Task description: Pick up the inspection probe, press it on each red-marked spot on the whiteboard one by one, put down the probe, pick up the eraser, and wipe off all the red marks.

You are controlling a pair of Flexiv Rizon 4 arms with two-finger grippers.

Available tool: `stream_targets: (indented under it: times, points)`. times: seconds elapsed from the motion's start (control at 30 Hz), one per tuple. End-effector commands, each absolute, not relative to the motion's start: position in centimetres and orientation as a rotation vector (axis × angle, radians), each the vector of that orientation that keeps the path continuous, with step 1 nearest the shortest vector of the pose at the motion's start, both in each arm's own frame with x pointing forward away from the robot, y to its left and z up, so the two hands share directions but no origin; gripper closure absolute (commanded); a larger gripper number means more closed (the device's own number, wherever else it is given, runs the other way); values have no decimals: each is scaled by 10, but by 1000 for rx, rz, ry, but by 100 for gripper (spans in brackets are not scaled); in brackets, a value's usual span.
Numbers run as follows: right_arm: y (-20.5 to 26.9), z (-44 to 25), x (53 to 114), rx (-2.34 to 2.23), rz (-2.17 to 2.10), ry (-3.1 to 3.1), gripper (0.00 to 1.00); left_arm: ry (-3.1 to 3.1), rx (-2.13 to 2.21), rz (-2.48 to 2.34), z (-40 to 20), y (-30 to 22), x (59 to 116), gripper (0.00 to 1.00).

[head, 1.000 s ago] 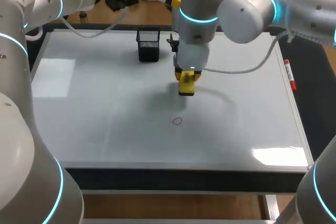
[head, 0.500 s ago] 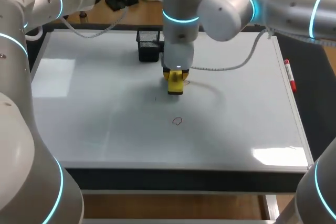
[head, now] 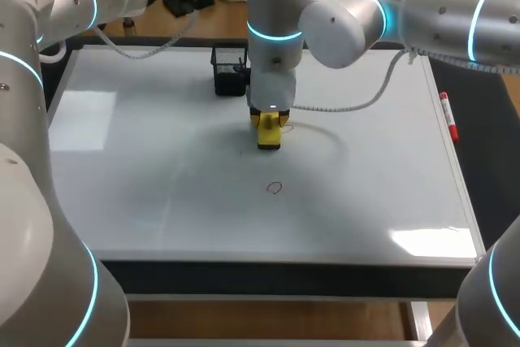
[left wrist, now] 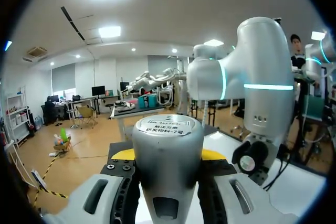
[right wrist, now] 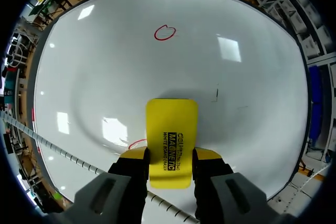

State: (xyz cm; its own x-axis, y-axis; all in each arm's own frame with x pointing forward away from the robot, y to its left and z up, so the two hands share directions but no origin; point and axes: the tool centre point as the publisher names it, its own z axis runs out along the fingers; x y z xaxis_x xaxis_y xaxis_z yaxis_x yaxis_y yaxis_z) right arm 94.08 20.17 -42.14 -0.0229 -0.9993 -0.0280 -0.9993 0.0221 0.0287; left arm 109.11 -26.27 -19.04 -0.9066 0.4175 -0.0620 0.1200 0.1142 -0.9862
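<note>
My right claw (right wrist: 171,156) is closed on the yellow eraser (right wrist: 171,140), with one finger on each side, and the eraser sticks out past the tips, down toward the whiteboard (head: 146,168). One red mark (right wrist: 137,144) peeks out just beside the eraser, a red ring (right wrist: 165,33) sits farther ahead of the eraser, and a black mesh cup (head: 230,69) stands near the eraser. My left claw (left wrist: 168,156) is closed on a silver object.
</note>
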Motion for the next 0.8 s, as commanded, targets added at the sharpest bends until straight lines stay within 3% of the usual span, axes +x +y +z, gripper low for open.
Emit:
stream_targets:
  times: [0.03, 0.8]
  points:
    - [197, -423, 943, 2193, -61, -2249, 100, -1988, -726, 1705, -191, -263, 1098, 100]
    - [131, -431, 940, 2018, -23, -2342, 100, -1988, -726, 1705, -191, -263, 1098, 100]
